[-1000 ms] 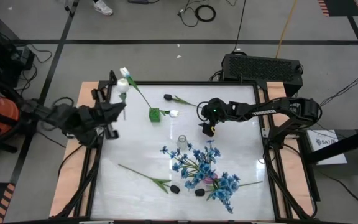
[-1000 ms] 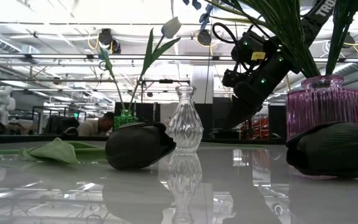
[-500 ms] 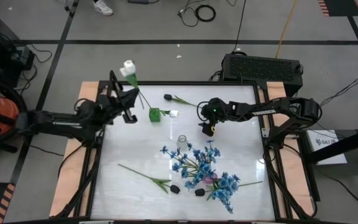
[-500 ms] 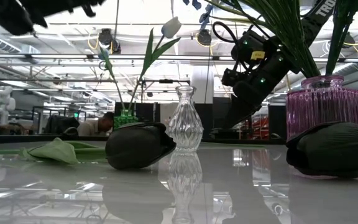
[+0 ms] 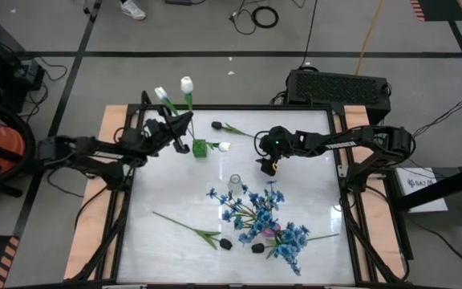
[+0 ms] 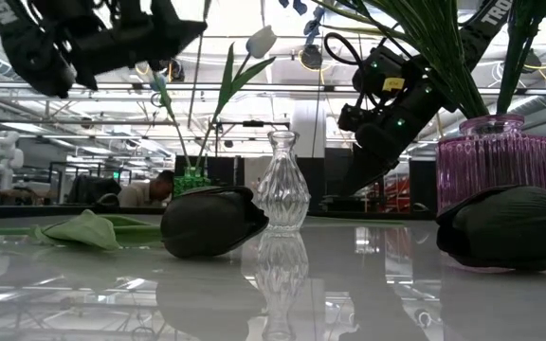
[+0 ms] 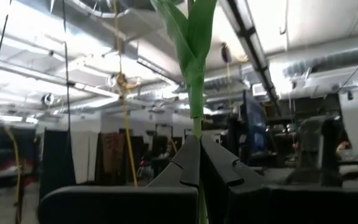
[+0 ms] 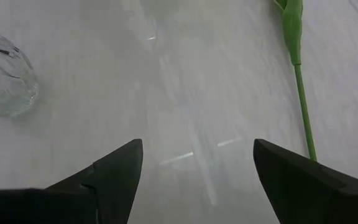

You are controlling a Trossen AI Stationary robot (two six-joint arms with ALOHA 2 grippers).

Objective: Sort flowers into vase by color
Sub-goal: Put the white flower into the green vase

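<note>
**Left arm carries a white tulip toward the green vase**

Nearest the front edge of the table (image 5: 167, 265), a black tulip bud (image 5: 225, 243) lies on its green stem, with a second bud (image 5: 257, 249) close by. Just beyond them, a thick spray of blue flowers (image 5: 259, 217) fills the pink vase (image 6: 491, 156), so the blue group looks largely sorted. A small clear glass vase (image 5: 234, 184) stands empty near the middle of the table.

Farther back, a small green vase (image 5: 200, 148) holds two white tulips (image 5: 160, 94), one leaning away to the left and one to the right. The right-hand bloom (image 5: 224, 146) stands above the table on its stem. Another black bud (image 5: 216, 125) on a stem lies near the far edge.

The left gripper (image 5: 181, 128) hangs above the table, just left of the green vase. Its fingers are pinched tight on the stem (image 7: 195, 93) of a third white tulip (image 5: 187, 83), which stands nearly upright with its head raised. The right gripper (image 5: 268, 164) waits over the table right of centre, fingers spread wide and holding nothing.

The step in hand appears to be placing this white tulip with its matches. The next move likely calls for bringing the stem's lower end over the green vase's narrow mouth, keeping the stem upright, then lowering before letting go. Whether the stem's tip is lined up with the mouth cannot be told from here.
</note>
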